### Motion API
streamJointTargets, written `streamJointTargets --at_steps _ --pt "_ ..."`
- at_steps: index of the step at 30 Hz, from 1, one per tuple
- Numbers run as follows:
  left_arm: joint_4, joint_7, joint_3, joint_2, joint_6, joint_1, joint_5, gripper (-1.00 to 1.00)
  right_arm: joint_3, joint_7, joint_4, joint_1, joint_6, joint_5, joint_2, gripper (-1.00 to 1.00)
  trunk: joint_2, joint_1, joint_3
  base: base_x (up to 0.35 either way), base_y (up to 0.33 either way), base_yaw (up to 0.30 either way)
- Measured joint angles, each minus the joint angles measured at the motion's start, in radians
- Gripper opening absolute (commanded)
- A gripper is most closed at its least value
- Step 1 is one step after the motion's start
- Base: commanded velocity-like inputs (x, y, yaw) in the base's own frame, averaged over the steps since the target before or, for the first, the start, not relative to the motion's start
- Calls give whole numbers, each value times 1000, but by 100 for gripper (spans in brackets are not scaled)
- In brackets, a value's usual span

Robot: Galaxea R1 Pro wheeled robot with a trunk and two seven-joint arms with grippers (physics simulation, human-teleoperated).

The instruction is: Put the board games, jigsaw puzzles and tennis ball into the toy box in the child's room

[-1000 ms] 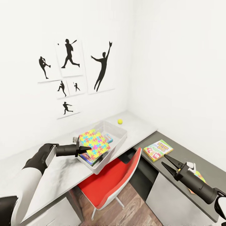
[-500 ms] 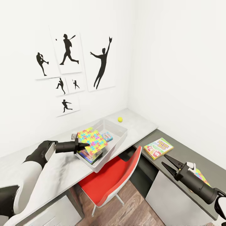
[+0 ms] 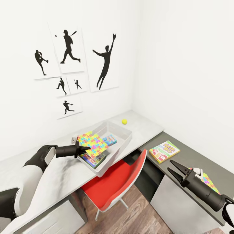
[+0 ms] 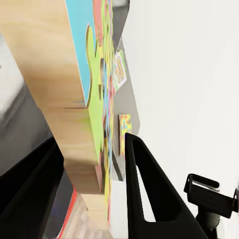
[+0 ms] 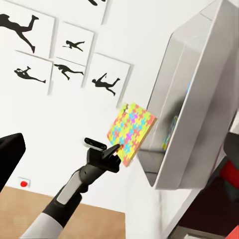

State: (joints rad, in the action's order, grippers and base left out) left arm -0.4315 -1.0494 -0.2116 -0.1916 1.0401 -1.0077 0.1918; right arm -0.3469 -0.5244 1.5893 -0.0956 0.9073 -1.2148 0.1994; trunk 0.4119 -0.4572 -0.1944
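Multicoloured jigsaw puzzle point(image 3: 93, 142) pinched by its near edge in left end effector point(image 3: 84, 149), held tilted over near wall of toy box point(image 3: 123, 141) on pale grey desk point(image 3: 61, 177). Second puzzle point(image 3: 206, 180) on dark cabinet top, just beside right end effector point(image 3: 173, 169), fingers spread, nothing between them. Tennis ball point(image 3: 124, 121) beyond box

Head camera high over table point(image 3: 65, 175), right wrist low facing toy box point(image 5: 199, 99), both sharing it

Bright, even, shadowless render light on white walls; left wrist close-up soft and blurred.
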Motion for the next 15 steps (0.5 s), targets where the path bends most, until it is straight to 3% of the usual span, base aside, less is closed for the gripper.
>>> streamJointTargets --at_steps 5,8,15 --pt "81 71 -33 0 0 -40 2 -100 0 0 0 0 0 0 0 100 0 0 -8 0 0 0" --pt "97 83 -57 0 1 -47 2 -100 0 0 0 0 0 0 0 100 0 0 -13 0 0 0" --pt "116 90 -70 2 2 -60 0 -100 0 0 0 0 0 0 0 100 0 0 -25 0 0 0"
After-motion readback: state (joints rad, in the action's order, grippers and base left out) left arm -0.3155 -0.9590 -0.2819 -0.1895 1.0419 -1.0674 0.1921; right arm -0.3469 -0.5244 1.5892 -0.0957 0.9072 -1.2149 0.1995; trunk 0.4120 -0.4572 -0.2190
